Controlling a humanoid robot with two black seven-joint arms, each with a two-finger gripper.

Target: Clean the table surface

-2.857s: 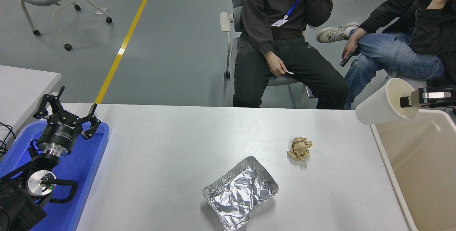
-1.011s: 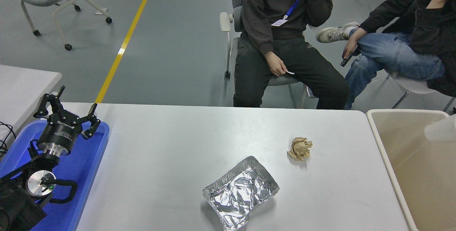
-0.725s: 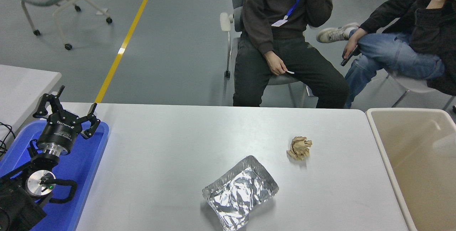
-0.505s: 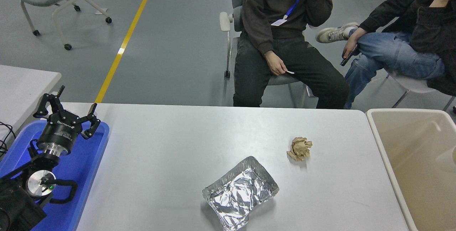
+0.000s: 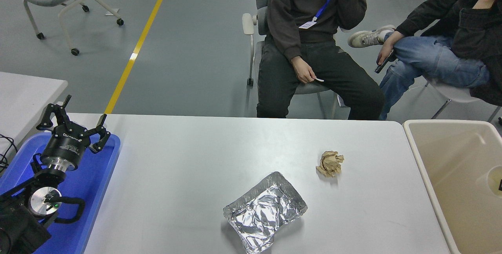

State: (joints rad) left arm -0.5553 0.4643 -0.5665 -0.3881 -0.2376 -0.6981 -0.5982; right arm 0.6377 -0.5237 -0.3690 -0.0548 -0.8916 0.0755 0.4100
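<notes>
The light grey-white table surface [image 5: 176, 167] holds a crumpled silver foil pouch [image 5: 264, 211] near the front middle and a ball of crumpled brown paper [image 5: 330, 163] to its right and farther back. My left gripper [image 5: 76, 117] is parked open and empty over the blue tray [image 5: 98, 175] at the lower left. My right gripper is out of view. It holds a pale paper cup [image 5: 495, 175] inside the beige bin [image 5: 421, 160] at the right edge, with a small dark sliver beside it that I cannot identify.
Two people sit on chairs just beyond the table's far edge, one [image 5: 313, 30] at the middle, one [image 5: 451, 50] at the right. A second table's corner [image 5: 27, 89] shows at the far left.
The right gripper held the paper cup over the bin's far corner, then left the view. The cup was lowered into the bin and is still held at its right side. The left arm has not moved.
</notes>
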